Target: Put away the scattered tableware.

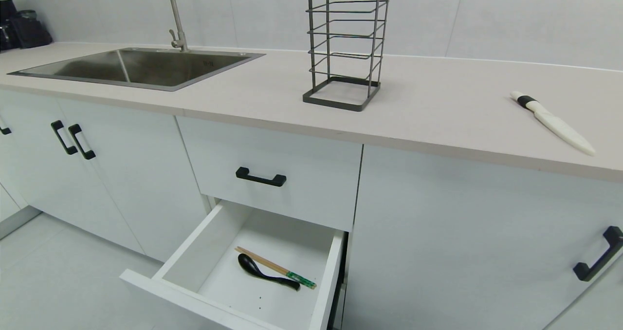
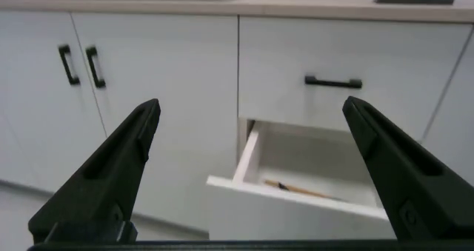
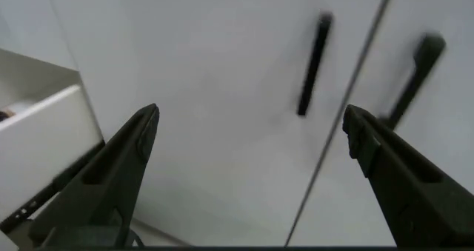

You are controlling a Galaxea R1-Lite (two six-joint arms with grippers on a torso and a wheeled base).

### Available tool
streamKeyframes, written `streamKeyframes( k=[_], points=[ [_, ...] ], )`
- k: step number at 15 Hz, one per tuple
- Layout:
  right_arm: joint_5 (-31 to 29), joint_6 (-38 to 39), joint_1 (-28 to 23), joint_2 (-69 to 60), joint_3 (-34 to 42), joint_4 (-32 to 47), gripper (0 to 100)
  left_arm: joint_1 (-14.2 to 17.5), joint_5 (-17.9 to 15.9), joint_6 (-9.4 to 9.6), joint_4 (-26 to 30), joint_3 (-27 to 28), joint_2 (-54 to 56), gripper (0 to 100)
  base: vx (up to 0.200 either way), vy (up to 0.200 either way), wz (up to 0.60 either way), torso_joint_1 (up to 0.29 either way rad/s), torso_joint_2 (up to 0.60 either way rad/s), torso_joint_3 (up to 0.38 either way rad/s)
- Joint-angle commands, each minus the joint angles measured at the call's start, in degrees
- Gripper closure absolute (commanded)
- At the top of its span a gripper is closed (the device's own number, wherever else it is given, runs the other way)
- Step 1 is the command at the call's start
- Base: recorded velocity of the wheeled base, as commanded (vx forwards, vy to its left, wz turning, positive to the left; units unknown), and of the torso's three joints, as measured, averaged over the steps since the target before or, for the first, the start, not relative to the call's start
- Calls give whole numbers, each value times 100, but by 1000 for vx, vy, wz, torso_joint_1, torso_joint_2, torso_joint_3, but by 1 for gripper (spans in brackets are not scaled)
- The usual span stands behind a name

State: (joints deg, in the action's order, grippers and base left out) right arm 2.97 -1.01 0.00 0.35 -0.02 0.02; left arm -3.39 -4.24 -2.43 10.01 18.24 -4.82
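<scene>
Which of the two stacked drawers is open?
The lower drawer, pulled out with a black spoon and chopsticks inside; the upper drawer, above it, is shut.

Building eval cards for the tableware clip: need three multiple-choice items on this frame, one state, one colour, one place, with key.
1. The lower drawer is: A shut; B pulled open; C taken off its rails.
2. The spoon lying beside the chopsticks in it is: A white; B black; C red.
3. The knife lies: A on the countertop, right of the wire rack; B in the lower drawer; C inside the wire rack.
Key: 1 B, its floor and contents show from above; 2 B, dark against the white drawer floor; 3 A, flat on the counter, apart from the rack.
</scene>
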Motion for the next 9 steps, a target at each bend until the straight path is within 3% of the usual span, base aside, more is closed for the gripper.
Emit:
streamKeyframes(
  k=[1, 4, 9],
  points=[
    [-51, 198, 0, 0, 2, 24, 0, -602, -165, -258, 520, 163, -749, 0, 0, 0, 0, 0, 0, 0],
    [-51, 198, 0, 0, 2, 24, 0, -716, -587, -522, 511, 75, -2050, 0, 0, 0, 0, 0, 0, 0],
    [-51, 198, 0, 0, 2, 24, 0, -795, -718, -452, 520, -119, -3632, 0, 0, 0, 0, 0, 0, 0]
  ],
)
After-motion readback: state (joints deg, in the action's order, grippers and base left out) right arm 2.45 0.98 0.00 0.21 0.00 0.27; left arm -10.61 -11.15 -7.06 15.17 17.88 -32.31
